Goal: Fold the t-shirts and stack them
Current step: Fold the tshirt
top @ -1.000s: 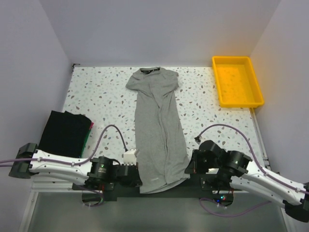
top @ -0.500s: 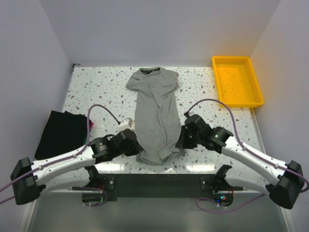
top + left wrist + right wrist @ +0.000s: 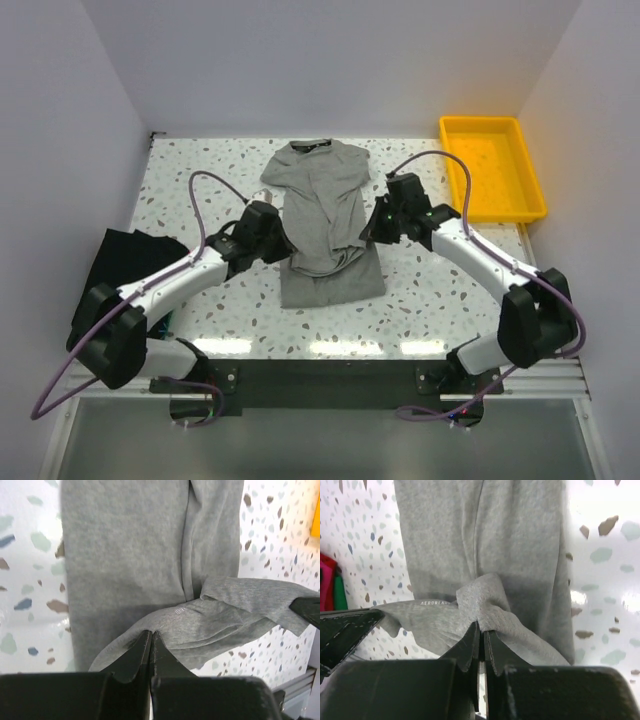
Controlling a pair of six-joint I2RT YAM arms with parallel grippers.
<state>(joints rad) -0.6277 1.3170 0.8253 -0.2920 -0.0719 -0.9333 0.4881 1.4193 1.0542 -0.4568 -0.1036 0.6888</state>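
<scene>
Your left gripper (image 3: pixel 151 636) is clenched on one corner of the hem of the heather-grey t-shirt (image 3: pixel 322 195), with a ridge of fabric pinched between its closed fingers. Your right gripper (image 3: pixel 481 629) grips the opposite hem corner in the same way. The shirt lies lengthwise down the middle of the speckled table (image 3: pixel 200 180), collar at the far edge. Its lower part is doubled back over the torso, so the lifted hem sags between your two grippers above the flat layer. Small white lettering shows on the raised fabric in both wrist views. A folded black t-shirt (image 3: pixel 125 262) sits at the table's left edge, partly behind your left arm. The yellow tray (image 3: pixel 492 212) stands at the far right corner, well apart from the grey shirt.
</scene>
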